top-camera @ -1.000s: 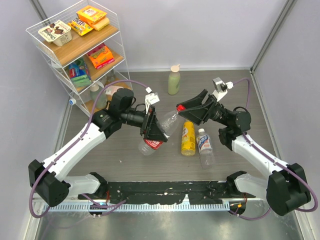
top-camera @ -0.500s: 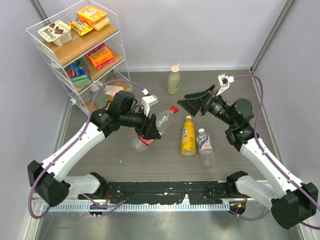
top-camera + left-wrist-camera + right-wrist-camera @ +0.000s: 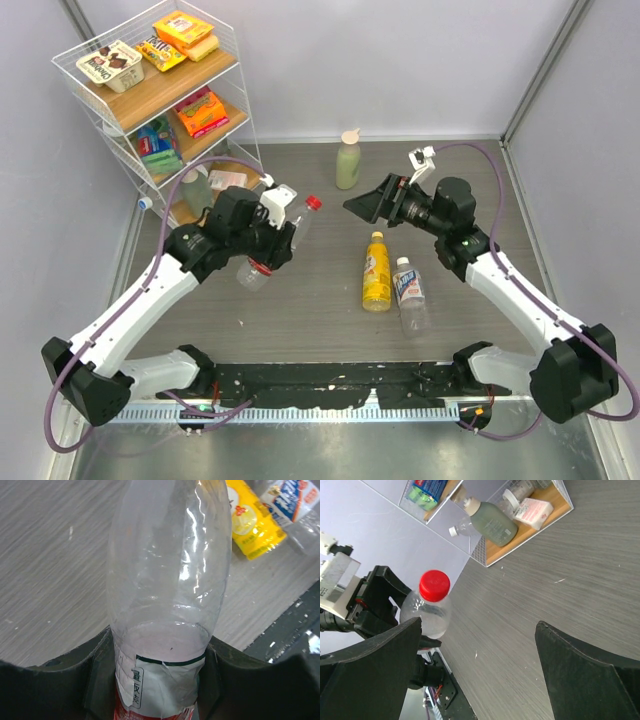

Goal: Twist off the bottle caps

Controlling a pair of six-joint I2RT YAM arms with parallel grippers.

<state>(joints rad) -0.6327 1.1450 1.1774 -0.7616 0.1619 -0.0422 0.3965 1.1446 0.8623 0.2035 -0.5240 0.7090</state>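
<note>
The left hand (image 3: 272,243) is clamped on the clear bottle (image 3: 298,224), jaws pinching its labelled lower body; the left wrist view shows the dark fingers (image 3: 90,680) pressed against both sides. The bottle is tilted, with its neck toward the back of the desk (image 3: 320,320), and the red cap (image 3: 312,203) sits right there on top of the neck. Across a clear gap to the right hangs the right hand (image 3: 356,207), jaws spread wide and holding nothing, its open mouth facing that red cap and well apart from it. Its wrist camera frames the cap between the two black fingers (image 3: 375,675).

Down on the desk, nearer the right arm, the yellow bottle (image 3: 376,282) lies flat with its yellow cap (image 3: 377,238) pointing to the back. Just beside it on the right lies a blue-labelled bottle (image 3: 410,295), its pale cap (image 3: 402,263) also on. A pale green bottle (image 3: 348,165) stands upright by the back wall, and a wire rack (image 3: 236,95) of snacks fills the back left corner.
</note>
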